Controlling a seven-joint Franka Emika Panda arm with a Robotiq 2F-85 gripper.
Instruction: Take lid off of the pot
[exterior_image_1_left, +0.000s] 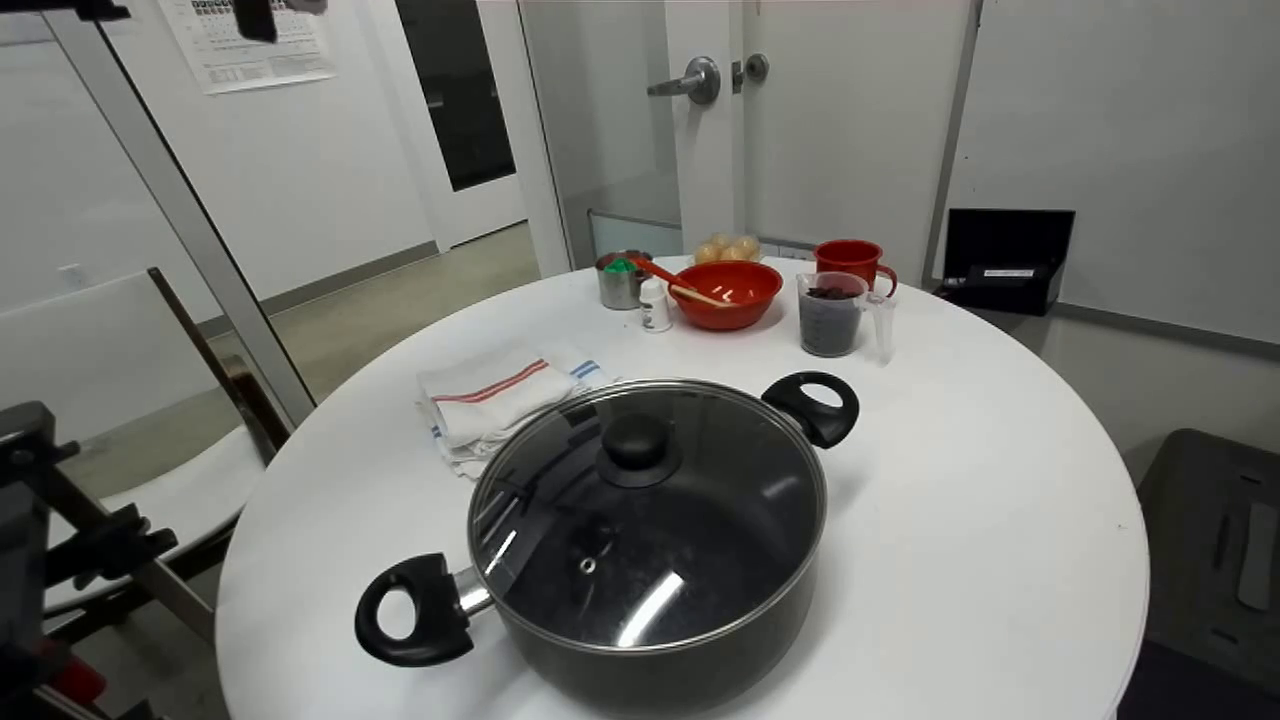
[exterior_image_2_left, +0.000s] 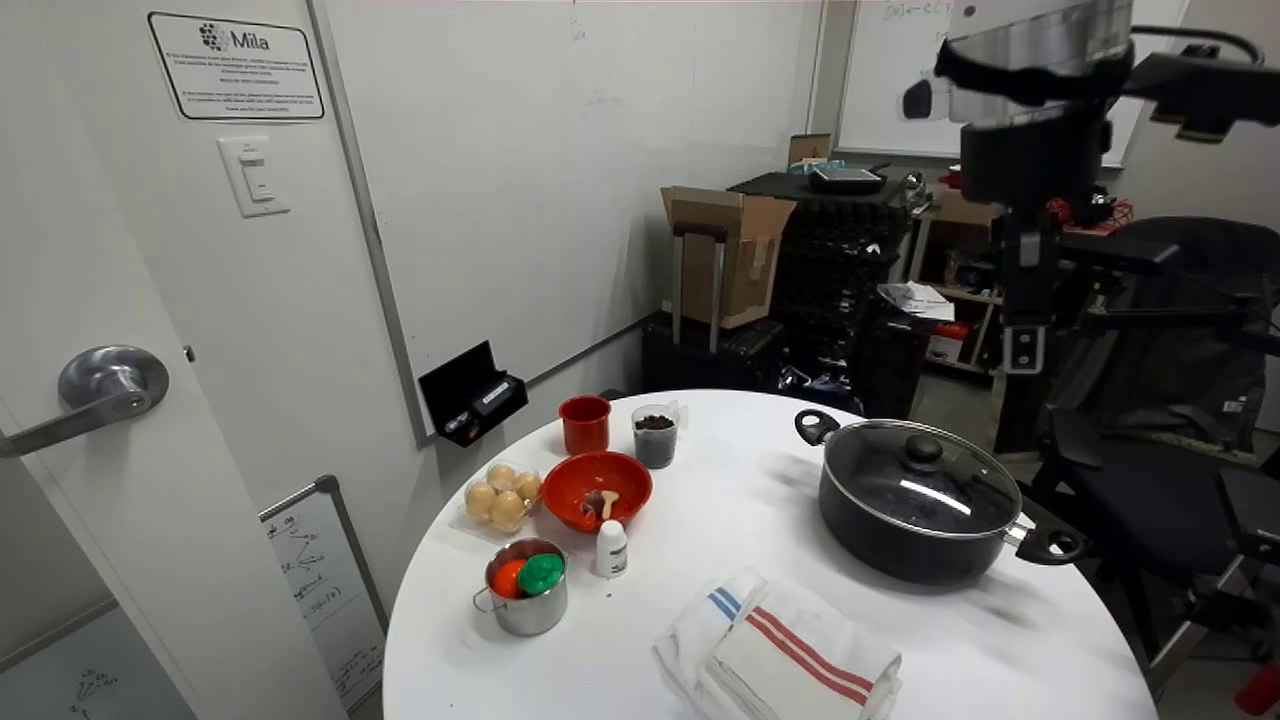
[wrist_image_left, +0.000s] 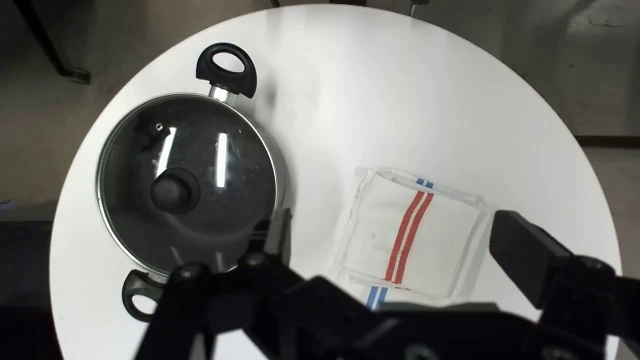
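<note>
The clear glass lid (exterior_image_1_left: 720, 530) with its metal rim and black knob (exterior_image_1_left: 636, 440) sits flat on the black pot (exterior_image_1_left: 690, 675). In an exterior view the lid (exterior_image_2_left: 890, 480) and pot (exterior_image_2_left: 900, 555) stand near the table's edge. In the wrist view the lid (wrist_image_left: 235, 200) is at the left, knob (wrist_image_left: 171, 192) up, and a pot handle (wrist_image_left: 240, 82) shows above it. My gripper (wrist_image_left: 392, 220) is open and empty, high above the table, its fingers spread on either side of the folded towel in that view. The gripper also shows in an exterior view (exterior_image_2_left: 1023, 350), above the pot's height.
A folded striped towel (exterior_image_2_left: 790, 650) lies beside the pot. Across the table stand a red bowl (exterior_image_1_left: 725, 295) with utensils, a red mug (exterior_image_1_left: 848, 258), a measuring cup (exterior_image_1_left: 830, 320), a white bottle (exterior_image_1_left: 655, 305), a steel cup (exterior_image_2_left: 530, 600) and an egg carton (exterior_image_2_left: 500, 498).
</note>
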